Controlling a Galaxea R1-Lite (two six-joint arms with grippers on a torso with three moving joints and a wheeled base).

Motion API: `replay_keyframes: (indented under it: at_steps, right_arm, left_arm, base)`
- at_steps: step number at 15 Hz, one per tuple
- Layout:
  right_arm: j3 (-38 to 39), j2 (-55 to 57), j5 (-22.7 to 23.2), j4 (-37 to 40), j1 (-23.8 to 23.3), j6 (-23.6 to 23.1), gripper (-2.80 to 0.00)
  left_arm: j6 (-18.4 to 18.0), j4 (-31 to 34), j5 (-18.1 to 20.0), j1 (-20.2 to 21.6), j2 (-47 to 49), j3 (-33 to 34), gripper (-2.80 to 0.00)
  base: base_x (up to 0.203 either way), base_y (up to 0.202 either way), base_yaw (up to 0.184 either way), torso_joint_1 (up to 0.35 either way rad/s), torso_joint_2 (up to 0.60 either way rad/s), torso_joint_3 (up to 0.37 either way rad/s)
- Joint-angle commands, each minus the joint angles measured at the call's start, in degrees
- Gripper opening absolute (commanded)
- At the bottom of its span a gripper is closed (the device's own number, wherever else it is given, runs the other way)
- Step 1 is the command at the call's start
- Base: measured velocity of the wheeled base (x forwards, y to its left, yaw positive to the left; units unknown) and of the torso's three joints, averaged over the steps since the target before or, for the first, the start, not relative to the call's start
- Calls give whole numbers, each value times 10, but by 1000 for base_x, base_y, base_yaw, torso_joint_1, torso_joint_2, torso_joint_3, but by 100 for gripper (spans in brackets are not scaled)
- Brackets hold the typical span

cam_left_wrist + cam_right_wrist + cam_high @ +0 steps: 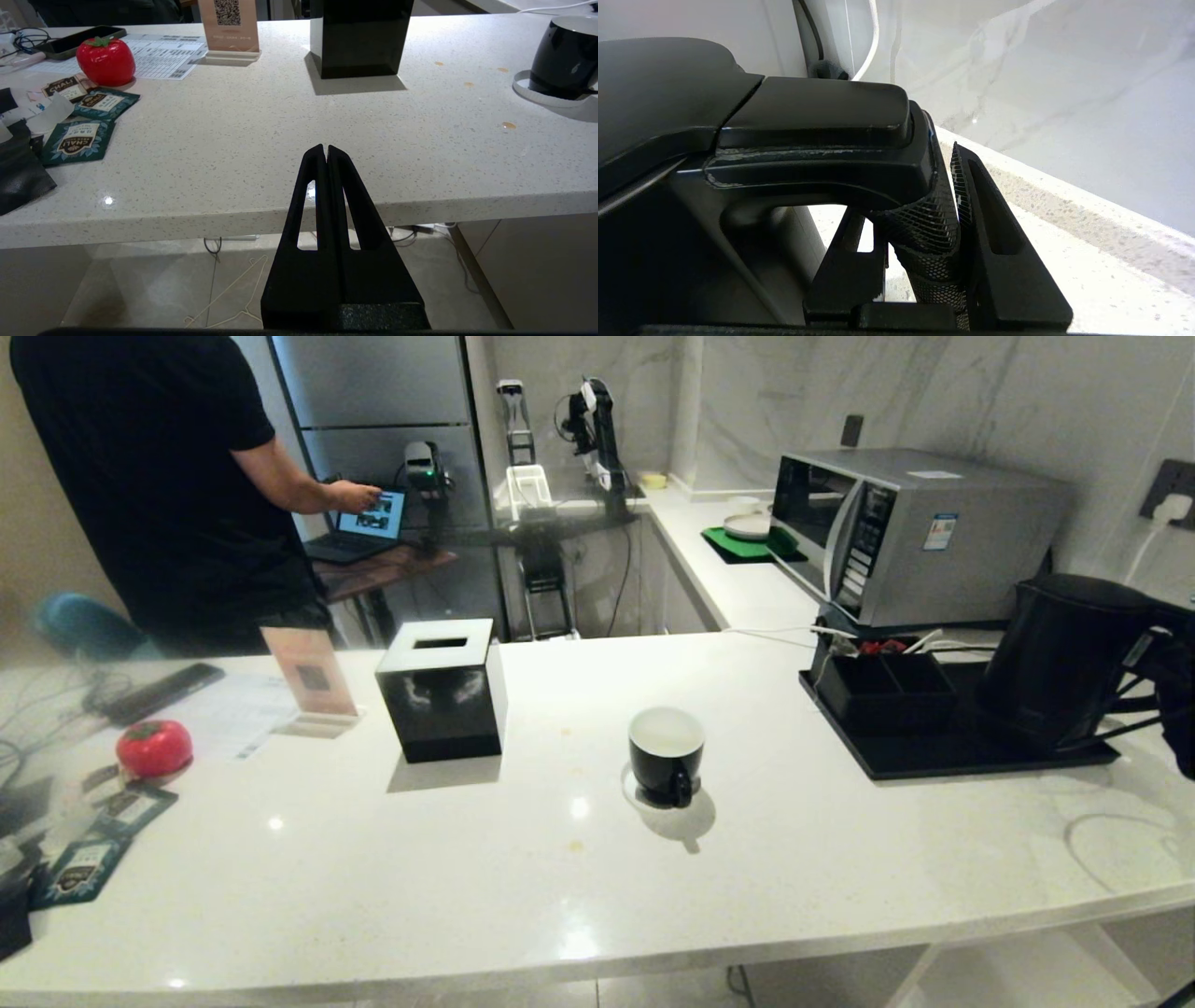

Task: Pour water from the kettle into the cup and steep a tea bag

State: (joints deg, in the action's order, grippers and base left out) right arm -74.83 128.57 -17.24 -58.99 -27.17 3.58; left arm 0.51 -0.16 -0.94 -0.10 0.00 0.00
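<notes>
A tissue box (441, 689) stands left of the cup (666, 754) mid-counter; an organizer (882, 686) sits on the tray (920, 758) just left of the kettle (1060, 653) at far right. The right gripper (920, 242) pinches the kettle's handle (924, 219), its arm cut off at the head view's right edge. The left gripper (326, 150), fingers pressed together, hangs before the counter's near edge.
</notes>
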Motion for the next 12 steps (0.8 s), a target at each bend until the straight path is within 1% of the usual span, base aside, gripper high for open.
replay_keyframes:
  at_steps: [1,8,12]
  right_arm:
    - [-11,18,-1,-2,3,0,-280]
    - [-54,49,-1,-2,11,0,-280]
    - [-59,63,-2,-10,13,-1,-280]
  left_arm:
    - [0,0,0,0,1,0,-280]
    - [0,0,0,0,1,0,-280]
    - [0,0,0,0,1,0,-280]
  base:
    - [0,0,0,0,0,0]
    - [0,0,0,0,0,0]
    - [0,0,0,0,0,0]
